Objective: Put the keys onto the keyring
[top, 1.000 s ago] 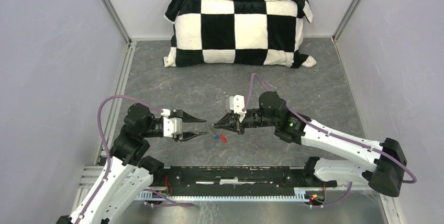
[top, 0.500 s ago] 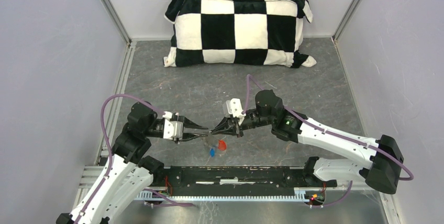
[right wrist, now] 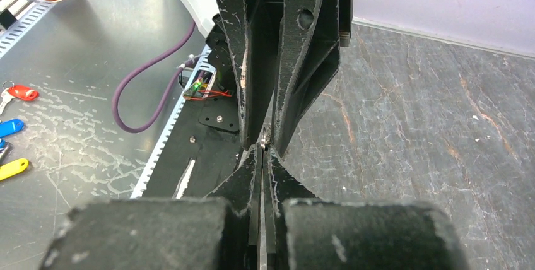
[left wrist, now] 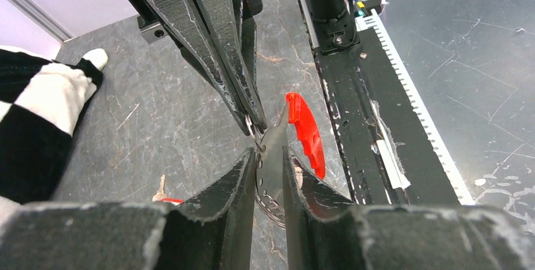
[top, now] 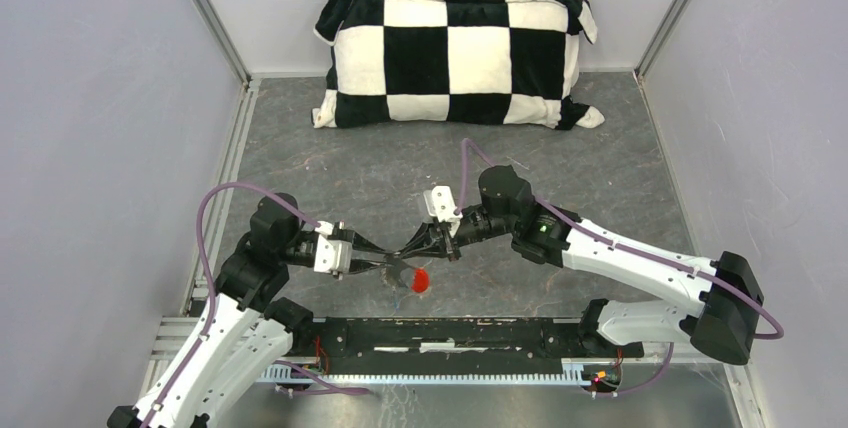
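The two grippers meet tip to tip above the grey floor near the front. My left gripper (top: 385,254) (left wrist: 269,153) has its jaws drawn in on a flat silver key (left wrist: 276,136). The wire coils of the keyring (left wrist: 272,205) show in the gap below that key. A red tag (top: 421,279) (left wrist: 306,134) and a small blue tag (top: 402,294) hang under the meeting point. My right gripper (top: 405,248) (right wrist: 265,150) is shut on a thin silver edge, apparently the ring's wire. A loose key (left wrist: 161,188) lies on the floor.
A black-and-white checked pillow (top: 455,53) lies at the back wall. The black base rail (top: 460,333) runs along the near edge. Beyond it, on the metal surface, lie red (right wrist: 22,92), blue (right wrist: 9,127) and yellow (right wrist: 12,169) tagged keys.
My left gripper has stayed close to the right gripper's tip and its jaws have narrowed onto the key. The right gripper has shifted slightly left, and the tags have moved.
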{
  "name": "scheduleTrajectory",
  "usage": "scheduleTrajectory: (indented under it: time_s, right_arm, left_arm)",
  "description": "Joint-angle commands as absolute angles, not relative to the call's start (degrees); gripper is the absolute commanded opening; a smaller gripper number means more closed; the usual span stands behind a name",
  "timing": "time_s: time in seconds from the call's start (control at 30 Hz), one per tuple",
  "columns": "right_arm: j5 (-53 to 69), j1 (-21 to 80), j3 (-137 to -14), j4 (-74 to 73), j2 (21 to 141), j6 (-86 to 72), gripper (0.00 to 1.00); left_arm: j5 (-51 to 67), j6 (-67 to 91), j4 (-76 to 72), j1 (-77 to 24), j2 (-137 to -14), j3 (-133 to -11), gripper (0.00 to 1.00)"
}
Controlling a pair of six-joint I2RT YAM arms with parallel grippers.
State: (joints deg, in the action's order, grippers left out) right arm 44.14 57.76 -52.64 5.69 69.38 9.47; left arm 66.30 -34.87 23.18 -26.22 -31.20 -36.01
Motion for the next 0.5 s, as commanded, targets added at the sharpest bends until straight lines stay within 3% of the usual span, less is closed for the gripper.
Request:
scheduleTrajectory:
  time_s: [0.0,0.47]
  right_arm:
    - [45.54,57.92,-55.81,6.36,69.35,10.59,0.00]
    - [45.97,57.90,-57.27,3.27,70.57,12.18,0.00]
  left_arm:
    - [67.32,-37.20,23.68,-26.32,-31.37,-37.35,0.28]
    - [66.35,-36.76,23.71,-26.31,-31.89,-38.61,0.32]
